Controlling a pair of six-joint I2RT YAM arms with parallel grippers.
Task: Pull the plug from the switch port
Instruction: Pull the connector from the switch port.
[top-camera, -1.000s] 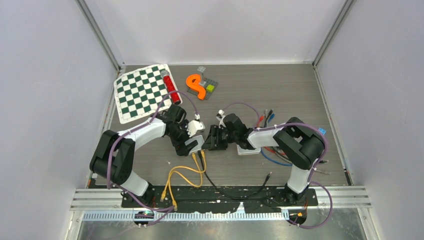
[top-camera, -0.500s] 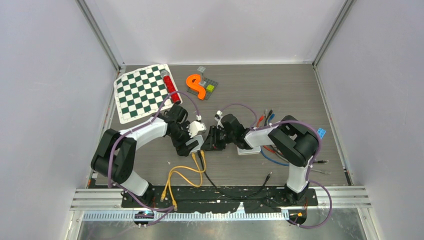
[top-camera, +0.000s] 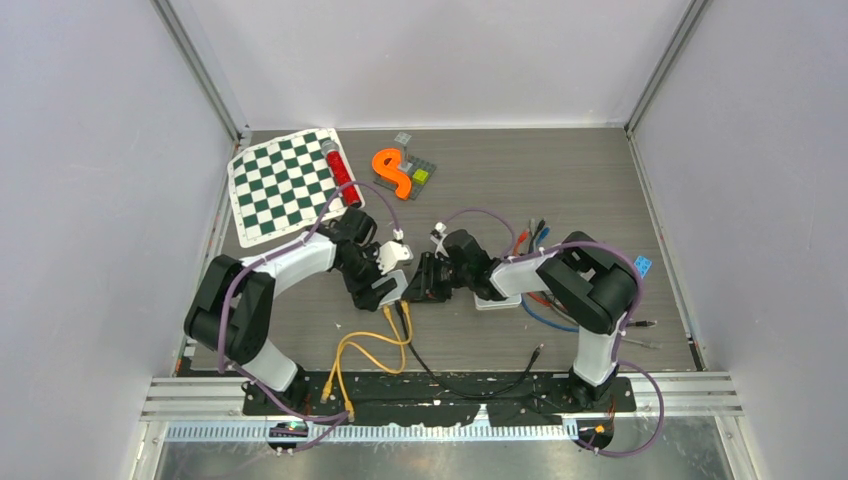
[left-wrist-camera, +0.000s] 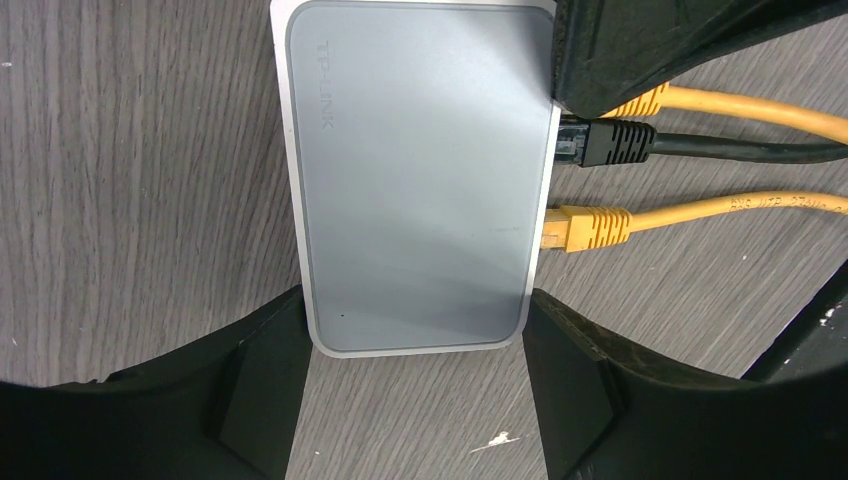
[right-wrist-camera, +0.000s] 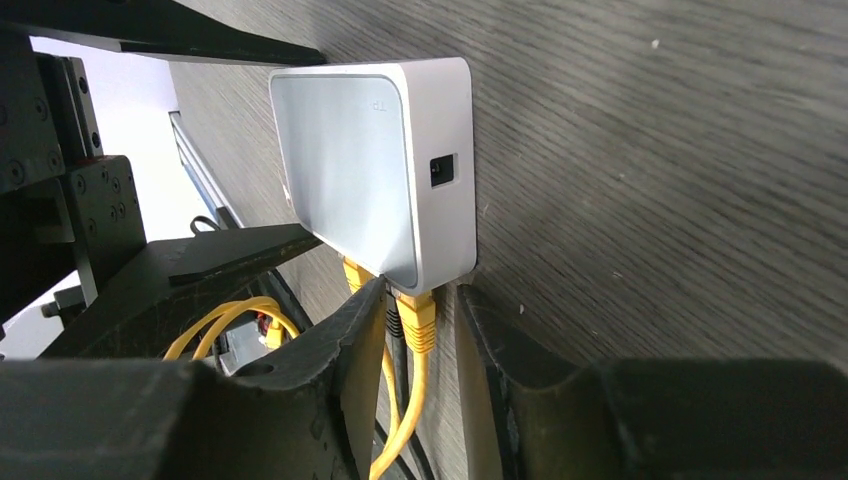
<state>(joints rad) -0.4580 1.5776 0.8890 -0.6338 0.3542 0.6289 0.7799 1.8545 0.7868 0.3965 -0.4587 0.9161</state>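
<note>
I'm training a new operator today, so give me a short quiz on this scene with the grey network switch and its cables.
1. True or false: every cable plugged into the flat grey plastic network switch is yellow.
2. What do the left end effector fingers flank? A) green-and-white chessboard mat B) the switch C) orange S-shaped piece
3. Fill in: the right end effector has a ___ plug between its fingers.
Key: 1 false, the middle cable is black; 2 B; 3 yellow plug.

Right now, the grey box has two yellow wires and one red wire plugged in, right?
No. The left wrist view shows the grey box with two yellow wires and one black wire, not a red one, plugged in.
</note>
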